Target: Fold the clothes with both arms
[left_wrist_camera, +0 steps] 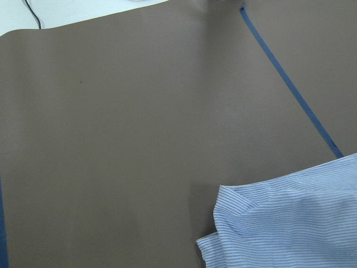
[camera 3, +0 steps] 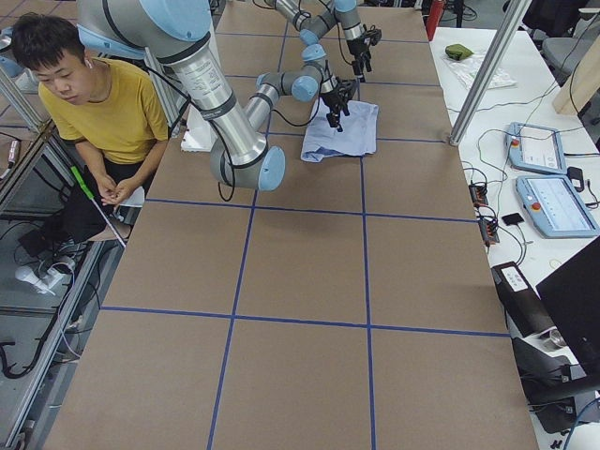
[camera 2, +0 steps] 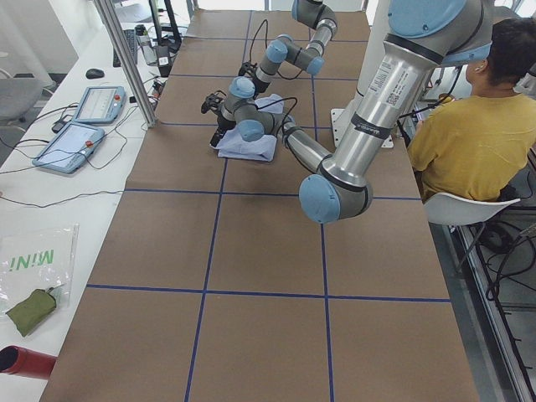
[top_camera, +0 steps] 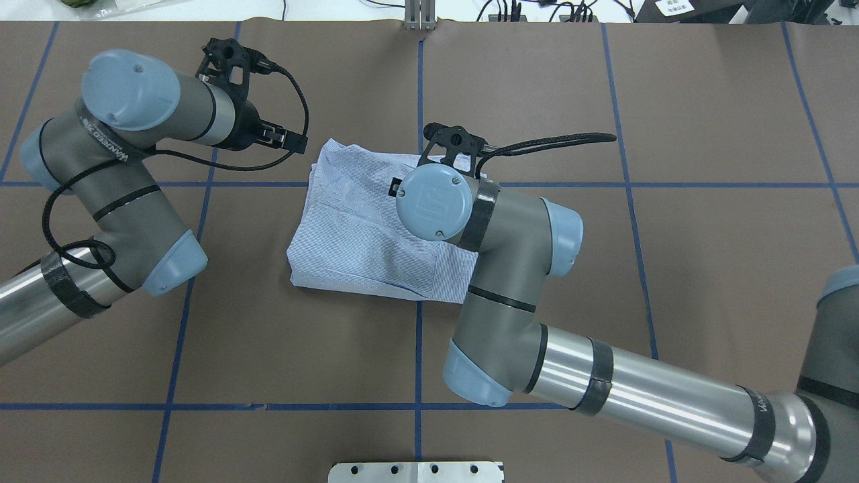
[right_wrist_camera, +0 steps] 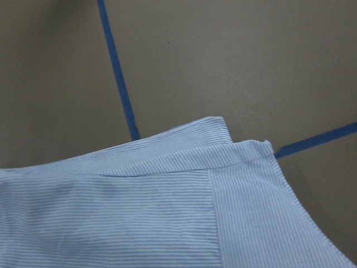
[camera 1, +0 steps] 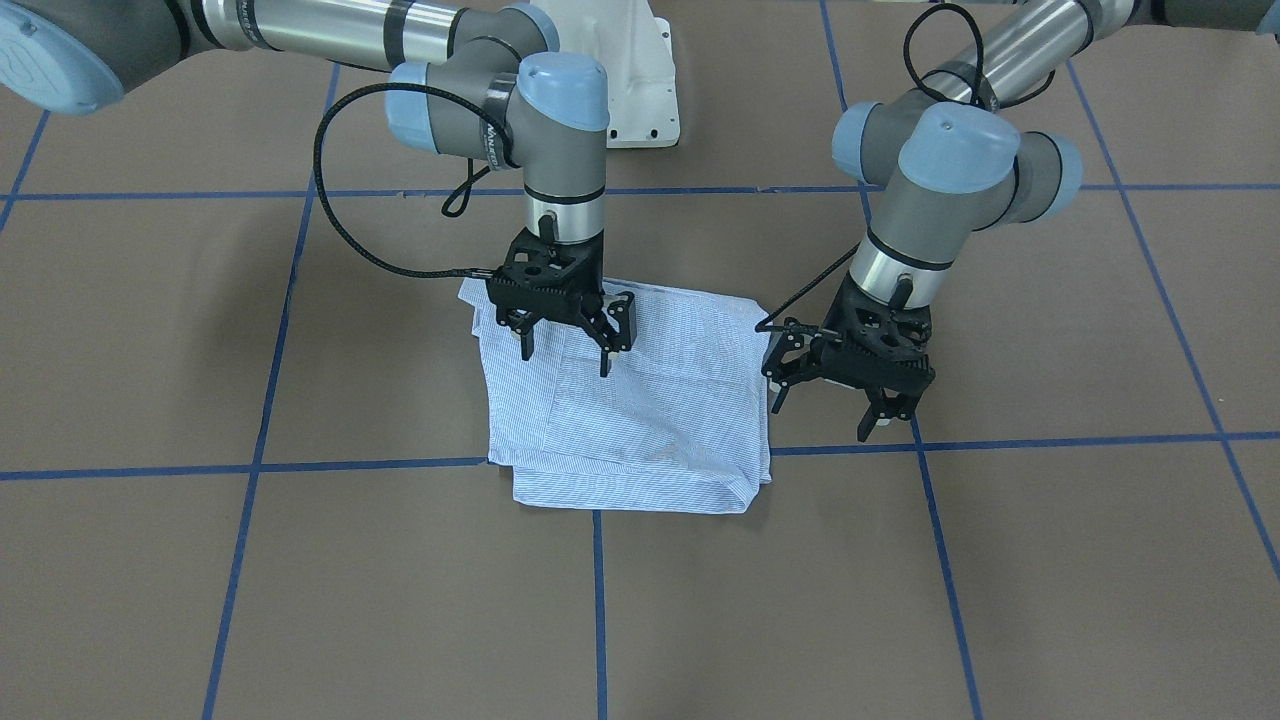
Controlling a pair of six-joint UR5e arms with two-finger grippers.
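The striped shirt [camera 1: 650,420] lies folded into a rough rectangle near the middle of the brown worktop [camera 1: 300,600], its layered edges stacked and one side crossing a blue tape line [camera 1: 350,467]. In the front-facing view the right arm [camera 1: 560,130] points down at a slant over the shirt's 10 o'clock corner. Its jaws are spread apart and empty, the fingertips well above the cloth. The left arm [camera 1: 950,170] leans in at the shirt's 3 o'clock side, just beside the edge. Its jaws are likewise released and grasp nothing. The left wrist camera catches only a rumpled corner of the shirt [left_wrist_camera: 290,229] at 5 o'clock in its frame, with bare worktop elsewhere. The right wrist camera shows overlapping hems of the shirt [right_wrist_camera: 139,212] filling the lower half. The white pedestal base [camera 1: 630,80] stands at 12 o'clock from the shirt. A seated person in a yellow top [camera 3: 103,103] shows beside the worktop in both side views.
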